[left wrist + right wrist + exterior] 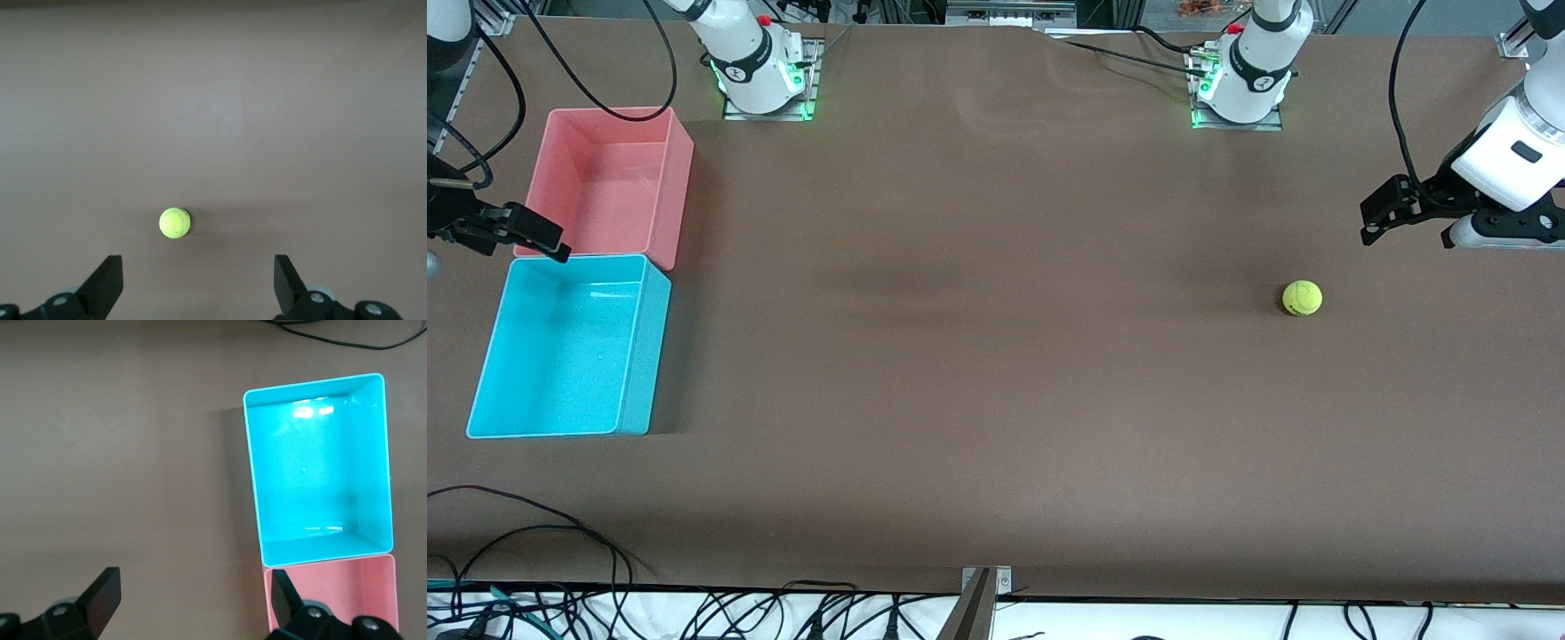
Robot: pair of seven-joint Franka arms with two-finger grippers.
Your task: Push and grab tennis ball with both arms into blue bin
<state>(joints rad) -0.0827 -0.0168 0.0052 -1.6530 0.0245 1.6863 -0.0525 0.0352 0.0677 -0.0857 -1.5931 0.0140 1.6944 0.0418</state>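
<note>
The tennis ball lies on the brown table toward the left arm's end. It also shows in the left wrist view, ahead of the open fingers and not between them. My left gripper is open and empty, up in the air beside the ball, apart from it. The blue bin stands empty at the right arm's end. My right gripper is open and empty, over the seam between the blue bin and the pink bin.
An empty pink bin touches the blue bin, farther from the front camera. Black cables lie at the table's front edge near the blue bin. A wide bare stretch of table separates ball and bins.
</note>
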